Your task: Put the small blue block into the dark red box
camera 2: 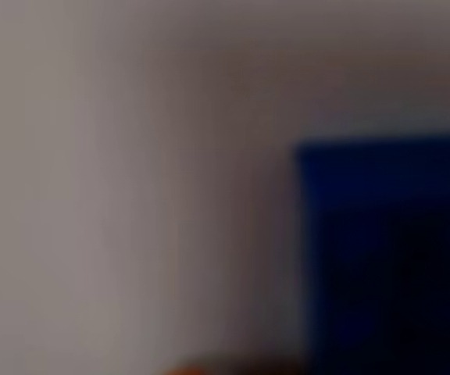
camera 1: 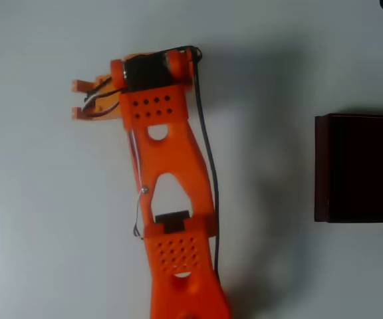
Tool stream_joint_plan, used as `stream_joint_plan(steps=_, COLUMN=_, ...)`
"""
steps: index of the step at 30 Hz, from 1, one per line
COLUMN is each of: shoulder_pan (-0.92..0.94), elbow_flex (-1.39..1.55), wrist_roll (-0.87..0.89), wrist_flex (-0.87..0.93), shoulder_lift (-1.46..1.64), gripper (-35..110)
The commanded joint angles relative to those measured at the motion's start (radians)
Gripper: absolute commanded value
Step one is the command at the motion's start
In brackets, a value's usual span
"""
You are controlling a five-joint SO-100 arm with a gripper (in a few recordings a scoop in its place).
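In the overhead view my orange gripper (camera 1: 78, 100) is at the upper left of the white table, fingers pointing down. The two fingertips (camera 1: 80, 85) are hidden under the arm, and the gripper holds the blue block. The small blue block (camera 2: 385, 258) appears in the wrist view as a large, blurred dark blue shape at the lower right, very close to the camera. In the overhead view the block is hidden, probably under the arm. The dark red box (camera 1: 361, 167) sits at the right edge of the overhead view, far from the gripper, its inside dark.
The orange arm (camera 1: 175, 199) runs from the bottom middle up to the gripper, with a black cable (camera 1: 208, 153) along its right side. White table (camera 1: 271, 80) lies between arm and box.
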Motion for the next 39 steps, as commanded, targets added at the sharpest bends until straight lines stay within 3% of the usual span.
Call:
stream_joint_plan(steps=1, shoulder_pan=-0.008, elbow_flex=-0.046, wrist_roll=0.005, wrist_flex=0.028, shoulder_lift=0.003, gripper=24)
stream_joint_plan(steps=8, shoulder_pan=-0.006, elbow_flex=-0.014, wrist_roll=-0.002, wrist_flex=0.031, shoulder_lift=-0.020, gripper=23)
stream_joint_plan(steps=14, shoulder_pan=-0.029, elbow_flex=0.014, wrist_roll=0.005, wrist_flex=0.031, shoulder_lift=-0.002, gripper=11)
stream_joint_plan(steps=26, shoulder_pan=-0.041, elbow_flex=0.058, wrist_roll=0.011, wrist_flex=0.031, shoulder_lift=0.023, gripper=0)
stream_joint_plan(steps=33, shoulder_pan=0.064, elbow_flex=0.380, wrist_roll=-0.005, wrist_flex=0.031, shoulder_lift=0.433, gripper=0)
stream_joint_plan(steps=39, shoulder_pan=0.307, elbow_flex=0.756, wrist_roll=-0.025, wrist_flex=0.011, shoulder_lift=0.934, gripper=0)
